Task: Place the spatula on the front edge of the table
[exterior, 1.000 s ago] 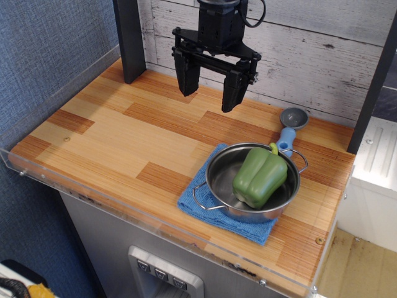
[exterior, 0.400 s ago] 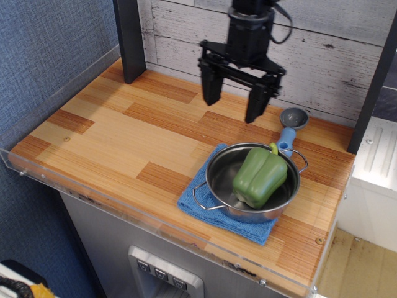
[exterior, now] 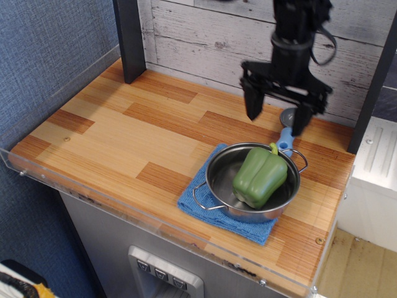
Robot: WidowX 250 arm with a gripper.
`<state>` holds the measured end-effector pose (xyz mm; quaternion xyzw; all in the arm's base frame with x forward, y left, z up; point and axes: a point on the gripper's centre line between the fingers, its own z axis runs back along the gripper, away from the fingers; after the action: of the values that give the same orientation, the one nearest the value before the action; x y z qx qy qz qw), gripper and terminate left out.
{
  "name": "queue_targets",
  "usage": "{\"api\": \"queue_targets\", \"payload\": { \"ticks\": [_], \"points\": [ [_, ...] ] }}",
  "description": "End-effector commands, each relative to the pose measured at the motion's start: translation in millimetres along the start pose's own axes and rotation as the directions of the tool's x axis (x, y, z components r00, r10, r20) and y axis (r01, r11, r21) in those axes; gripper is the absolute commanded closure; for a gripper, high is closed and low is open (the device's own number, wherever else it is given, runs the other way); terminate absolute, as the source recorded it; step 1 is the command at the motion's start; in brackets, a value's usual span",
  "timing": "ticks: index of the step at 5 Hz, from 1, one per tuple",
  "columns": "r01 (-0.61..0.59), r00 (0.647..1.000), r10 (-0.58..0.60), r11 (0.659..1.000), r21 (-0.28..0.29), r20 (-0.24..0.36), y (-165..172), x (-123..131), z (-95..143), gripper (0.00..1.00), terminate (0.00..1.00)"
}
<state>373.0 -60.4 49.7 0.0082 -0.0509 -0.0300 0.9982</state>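
Spatula (exterior: pixel 287 133) is seen at the upper right of the table (exterior: pixel 111 133), its blue handle just behind the pot (exterior: pixel 254 183) and its grey head partly hidden. The pincer (exterior: pixel 276 118) is held above it, spread wide and gripping nothing. A green pepper (exterior: pixel 260 176) is held in the pot, which is set on a blue cloth (exterior: pixel 201 205).

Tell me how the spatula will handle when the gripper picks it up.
The spatula looks like moulded plastic, so probably stiff and light. Its thick rounded blue handle may slip or twist between flat fingers. It lies close behind the pot, so the open gripper has little room.
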Motion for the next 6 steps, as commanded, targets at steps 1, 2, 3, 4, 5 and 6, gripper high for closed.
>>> {"api": "queue_targets", "payload": {
  "ticks": [1, 2, 3, 4, 5, 6],
  "points": [
    [-0.058, 0.997, 0.059, 0.998, -0.034, 0.043, -7, 9, -1, 0.00, 0.00],
    [-0.068, 0.998, 0.068, 0.997, -0.039, 0.002, -11, 13, -15, 0.00, 0.00],
    [-0.080, 0.997, 0.080, 0.995, -0.057, -0.015, -14, 16, -25, 0.00, 0.00],
    [-0.084, 0.996, 0.083, 0.994, -0.065, -0.023, -18, 17, -28, 0.00, 0.00],
    [-0.092, 0.996, 0.090, 0.994, -0.052, -0.027, -18, 17, -28, 1.00, 0.00],
    [-0.098, 0.995, 0.097, 0.994, -0.050, -0.022, -18, 16, -26, 1.00, 0.00]
  ]
}}
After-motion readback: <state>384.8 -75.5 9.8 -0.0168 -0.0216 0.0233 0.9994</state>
